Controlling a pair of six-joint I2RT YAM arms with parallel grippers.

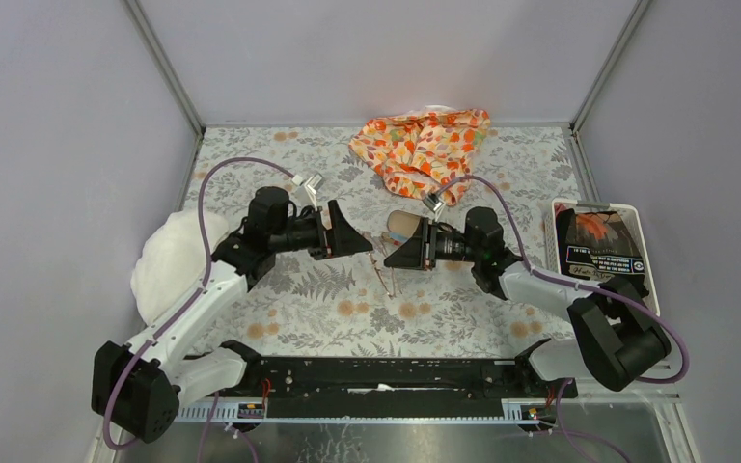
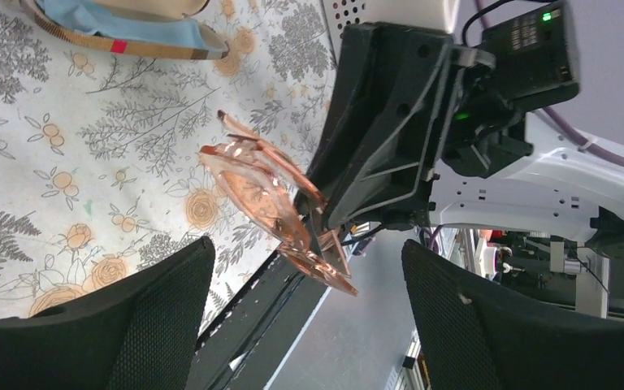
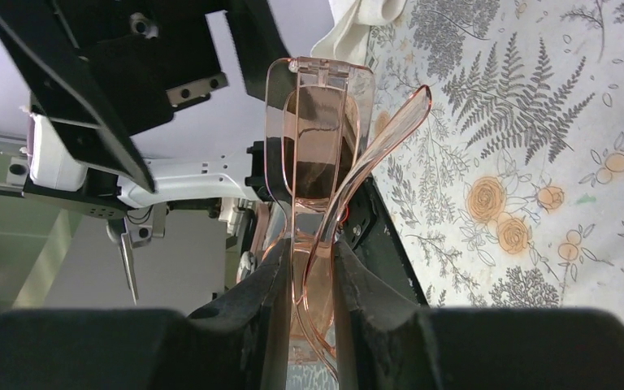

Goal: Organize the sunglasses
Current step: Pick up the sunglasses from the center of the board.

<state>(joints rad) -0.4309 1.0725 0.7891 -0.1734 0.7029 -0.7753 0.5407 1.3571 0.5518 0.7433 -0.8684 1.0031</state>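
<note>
Both right fingers [image 3: 253,318] pinch the sunglasses [image 3: 318,138] between them.

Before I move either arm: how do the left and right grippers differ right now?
The left gripper stands wide open and empty; the right gripper is shut on the sunglasses. The left gripper's fingers are clear of the glasses, while the right gripper's pads pinch the frame between them. Both hover above the table, pointing toward each other.
</note>
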